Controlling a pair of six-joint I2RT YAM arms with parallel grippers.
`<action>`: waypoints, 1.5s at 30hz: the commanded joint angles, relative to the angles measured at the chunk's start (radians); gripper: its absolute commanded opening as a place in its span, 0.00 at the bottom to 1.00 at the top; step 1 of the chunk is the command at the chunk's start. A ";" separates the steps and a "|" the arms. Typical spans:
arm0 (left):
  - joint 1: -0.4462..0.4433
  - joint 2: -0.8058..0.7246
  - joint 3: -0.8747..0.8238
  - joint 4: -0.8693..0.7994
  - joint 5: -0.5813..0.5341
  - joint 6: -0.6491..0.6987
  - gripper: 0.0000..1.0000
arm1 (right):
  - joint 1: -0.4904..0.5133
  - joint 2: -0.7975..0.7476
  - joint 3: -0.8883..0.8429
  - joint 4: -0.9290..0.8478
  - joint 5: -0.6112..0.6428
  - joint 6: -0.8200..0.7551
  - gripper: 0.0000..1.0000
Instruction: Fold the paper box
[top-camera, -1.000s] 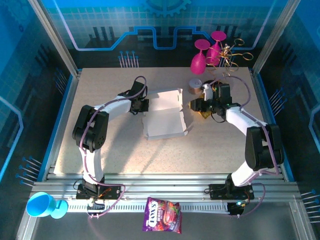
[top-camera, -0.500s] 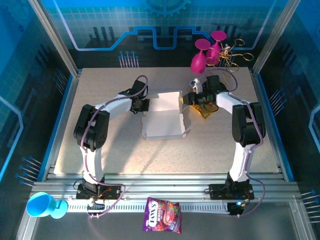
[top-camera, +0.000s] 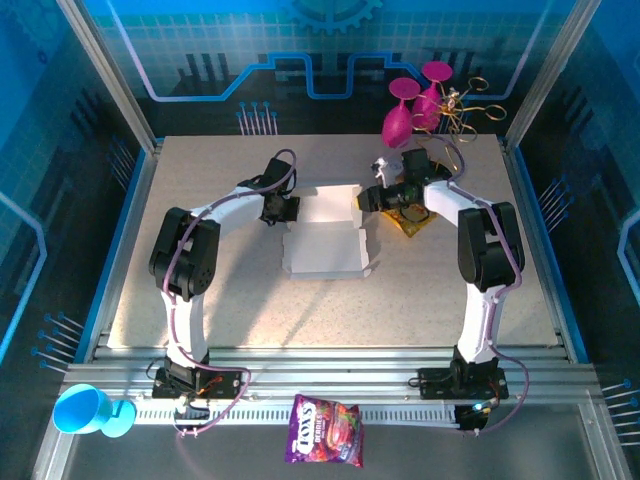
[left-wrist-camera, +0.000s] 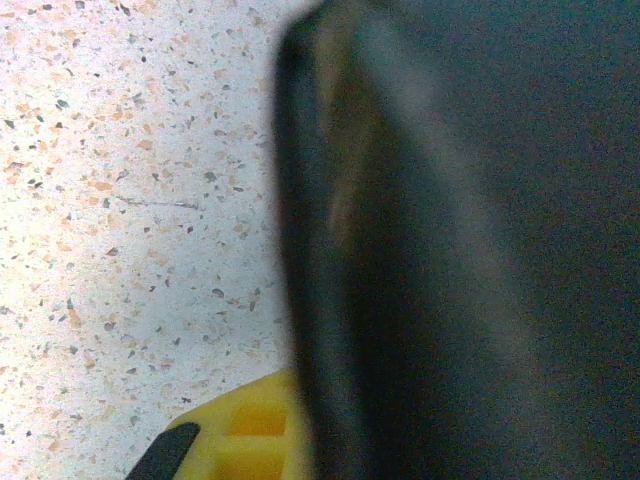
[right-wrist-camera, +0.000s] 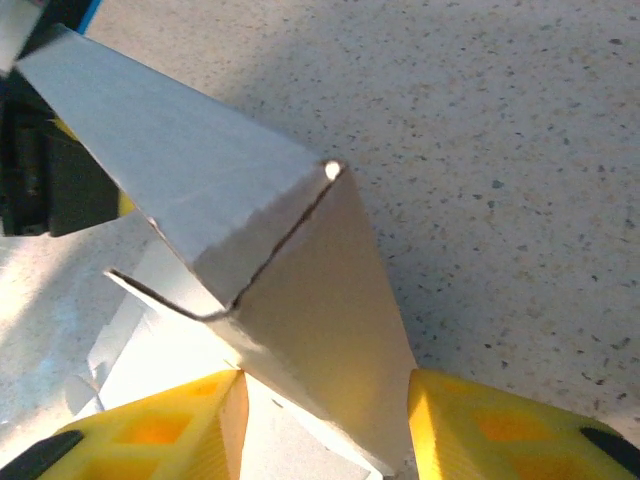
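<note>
The white paper box (top-camera: 322, 248) lies open mid-table, its rear panel (top-camera: 330, 202) raised. My left gripper (top-camera: 284, 208) is at that panel's left end. In the left wrist view one yellow finger (left-wrist-camera: 240, 435) shows beside a dark, blurred sheet that hides the other finger, so the jaws are shut on the cardboard. My right gripper (top-camera: 366, 198) is at the panel's right end. In the right wrist view a folded corner of the paper box (right-wrist-camera: 320, 300) fills the gap between its fingers (right-wrist-camera: 150, 430), with the right gripper (right-wrist-camera: 325, 445) part open around it.
A golden-yellow snack packet (top-camera: 410, 220) lies just under the right arm. Pink glasses (top-camera: 410, 112) and a small brown roll (top-camera: 387, 166) stand at the back right. A purple candy bag (top-camera: 326, 428) and a blue cup (top-camera: 85, 410) sit on the front rail.
The right arm has swung left from beside the snack packet to the box's right rear corner. The box has slid slightly left. The left gripper stays at the left end.
</note>
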 joint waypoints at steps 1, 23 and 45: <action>0.006 0.058 -0.004 -0.073 0.029 0.028 0.00 | 0.029 -0.017 0.001 -0.042 0.090 -0.017 0.45; -0.034 0.077 0.015 -0.093 -0.085 0.014 0.00 | 0.144 -0.012 -0.018 0.086 0.386 0.047 0.24; -0.032 0.069 -0.005 -0.070 -0.110 0.007 0.00 | 0.209 -0.002 -0.129 0.357 0.524 0.131 0.15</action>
